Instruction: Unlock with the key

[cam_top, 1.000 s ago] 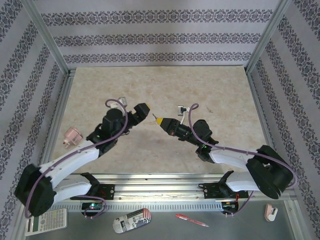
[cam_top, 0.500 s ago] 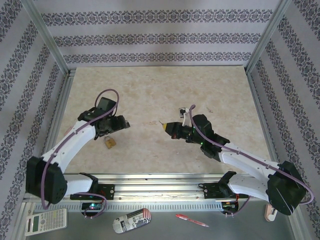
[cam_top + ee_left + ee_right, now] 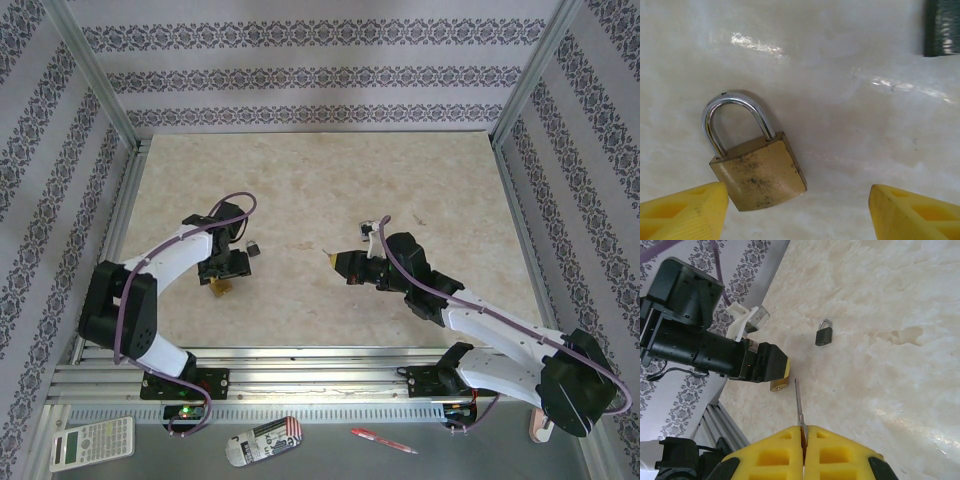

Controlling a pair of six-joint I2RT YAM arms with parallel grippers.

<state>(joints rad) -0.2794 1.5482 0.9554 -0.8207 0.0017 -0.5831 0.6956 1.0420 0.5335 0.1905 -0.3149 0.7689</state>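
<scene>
A brass padlock with a silver shackle lies flat on the marble table. My left gripper hangs open just over it. The padlock body sits between the yellow fingers, close against the left one. From above, the left gripper covers only the shackle end of the brass padlock. My right gripper is shut on the key, a thin silvery blade that points at the brass padlock. In the top view the right gripper hovers mid-table, apart from the lock.
A small black padlock lies on the table beyond the brass one, seen from above as the small black padlock. A calculator, a can and a red pen lie below the metal rail.
My left arm swung left and down onto the brass padlock lying on the table, and its jaws narrowed a little. The right gripper with the key drifted slightly right.
</scene>
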